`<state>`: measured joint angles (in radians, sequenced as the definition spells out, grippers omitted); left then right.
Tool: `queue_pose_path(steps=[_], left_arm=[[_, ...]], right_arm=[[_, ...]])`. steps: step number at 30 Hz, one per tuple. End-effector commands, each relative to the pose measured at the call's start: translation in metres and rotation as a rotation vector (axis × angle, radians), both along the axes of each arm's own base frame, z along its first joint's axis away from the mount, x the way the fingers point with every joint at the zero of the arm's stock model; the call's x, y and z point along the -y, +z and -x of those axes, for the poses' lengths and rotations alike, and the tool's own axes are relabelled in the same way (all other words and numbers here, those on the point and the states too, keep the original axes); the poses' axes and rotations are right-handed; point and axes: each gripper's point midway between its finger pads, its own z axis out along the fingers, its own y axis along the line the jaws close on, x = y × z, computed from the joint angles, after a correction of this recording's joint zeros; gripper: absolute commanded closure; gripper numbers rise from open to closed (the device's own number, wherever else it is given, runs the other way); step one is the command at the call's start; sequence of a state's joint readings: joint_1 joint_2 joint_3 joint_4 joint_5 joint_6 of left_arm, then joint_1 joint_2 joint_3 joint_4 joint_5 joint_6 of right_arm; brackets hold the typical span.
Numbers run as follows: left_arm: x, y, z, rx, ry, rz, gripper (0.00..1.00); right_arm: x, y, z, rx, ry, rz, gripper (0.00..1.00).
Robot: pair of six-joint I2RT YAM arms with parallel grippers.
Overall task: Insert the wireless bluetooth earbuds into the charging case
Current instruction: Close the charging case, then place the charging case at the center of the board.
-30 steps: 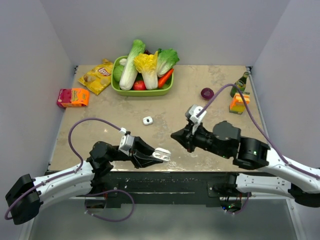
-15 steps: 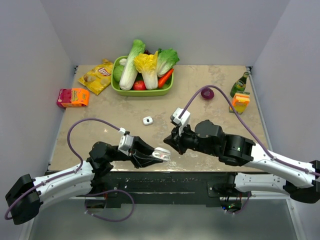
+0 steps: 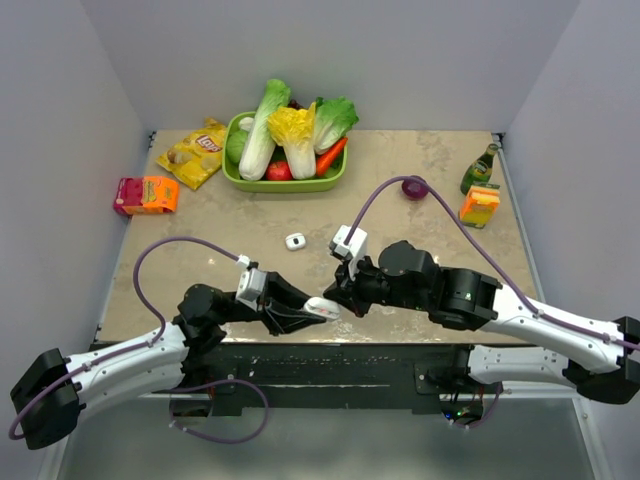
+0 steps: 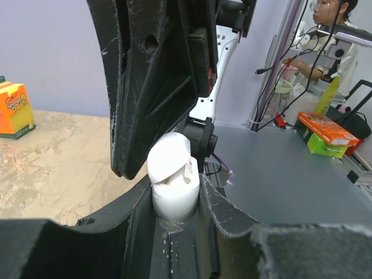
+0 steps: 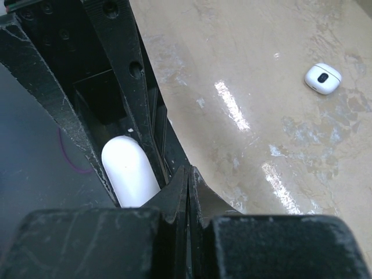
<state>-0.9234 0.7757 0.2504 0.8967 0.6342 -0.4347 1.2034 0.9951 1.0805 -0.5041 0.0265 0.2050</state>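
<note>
My left gripper point(image 3: 318, 308) is shut on the white charging case point(image 3: 322, 307) and holds it just over the table's near edge. In the left wrist view the case point(image 4: 174, 186) stands between my fingers point(image 4: 122, 221) with its lid tilted partly open. My right gripper point(image 3: 336, 293) is shut, its tips right at the case's top. In the right wrist view the right gripper's closed tips point(image 5: 189, 174) sit beside the case point(image 5: 129, 170). One small white case point(image 3: 295, 241) with a dark spot lies on the table; it also shows in the right wrist view point(image 5: 322, 78). I see no earbud.
A green tray point(image 3: 284, 186) of vegetables stands at the back. A yellow chips bag point(image 3: 195, 152) and an orange-pink box point(image 3: 146, 195) lie at the back left. A purple onion point(image 3: 414, 187), a bottle point(image 3: 481, 166) and an orange carton point(image 3: 479, 206) stand at the right.
My right arm has swung left and toward the near edge until its shut tips reach the case. My left gripper has stayed still with the case.
</note>
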Motion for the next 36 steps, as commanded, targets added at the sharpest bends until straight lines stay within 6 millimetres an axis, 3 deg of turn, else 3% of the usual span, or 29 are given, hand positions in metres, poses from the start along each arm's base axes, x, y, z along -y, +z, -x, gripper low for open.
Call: queue_pose_path(steps=[1, 3, 9, 12, 13, 14, 16, 17, 18, 22, 23, 25, 26, 28, 29, 36], left_arm=[[-0.001, 0.011, -0.003, 0.023, 0.027, 0.044, 1.0], [0.0, 0.01, -0.005, 0.016, 0.032, 0.043, 1.0], [0.0, 0.01, -0.009, 0.005, 0.054, 0.045, 1.0], [0.001, 0.007, -0.016, -0.014, 0.088, 0.036, 1.0], [0.001, 0.003, -0.02, -0.033, 0.108, 0.023, 1.0], [0.001, 0.001, -0.025, -0.046, 0.132, 0.017, 1.0], [0.001, -0.011, -0.044, -0.118, 0.225, 0.003, 1.0], [0.002, -0.021, -0.053, -0.165, 0.267, -0.011, 1.0], [-0.002, -0.03, -0.071, -0.222, 0.364, -0.01, 1.0], [0.001, -0.067, -0.112, -0.415, 0.548, -0.07, 1.0], [0.005, -0.089, -0.121, -0.456, 0.583, -0.13, 1.0], [0.012, -0.095, -0.139, -0.473, 0.643, -0.158, 1.0], [0.016, -0.114, -0.146, -0.491, 0.665, -0.213, 1.0], [0.019, -0.12, -0.165, -0.489, 0.725, -0.237, 1.0], [0.02, -0.138, -0.172, -0.515, 0.754, -0.284, 1.0], [0.016, -0.176, -0.217, -0.612, 0.807, -0.357, 1.0]], right_arm=[[-0.001, 0.023, 0.004, 0.029, 0.028, -0.066, 1.0], [-0.004, 0.021, 0.01, 0.018, 0.068, -0.069, 1.0], [0.002, 0.02, 0.005, 0.026, 0.029, -0.072, 1.0], [0.027, 0.021, -0.03, 0.058, -0.238, -0.083, 0.91], [0.039, 0.033, -0.038, 0.061, -0.334, -0.152, 0.85], [0.059, 0.023, -0.056, 0.1, -0.476, -0.146, 0.76], [0.073, 0.027, -0.065, 0.119, -0.567, -0.214, 0.69], [0.077, 0.01, -0.069, 0.128, -0.6, -0.188, 0.63], [0.077, 0.006, -0.071, 0.122, -0.621, -0.201, 0.6], [0.074, -0.03, -0.082, 0.094, -0.71, -0.133, 0.53], [0.071, -0.038, -0.084, 0.09, -0.722, -0.111, 0.53], [0.072, -0.044, -0.086, 0.078, -0.754, -0.115, 0.51], [0.072, -0.046, -0.086, 0.074, -0.756, -0.12, 0.51], [0.071, -0.046, -0.086, 0.071, -0.756, -0.141, 0.5], [0.071, -0.046, -0.085, 0.067, -0.753, -0.149, 0.5], [0.076, -0.042, -0.085, 0.074, -0.755, -0.157, 0.48]])
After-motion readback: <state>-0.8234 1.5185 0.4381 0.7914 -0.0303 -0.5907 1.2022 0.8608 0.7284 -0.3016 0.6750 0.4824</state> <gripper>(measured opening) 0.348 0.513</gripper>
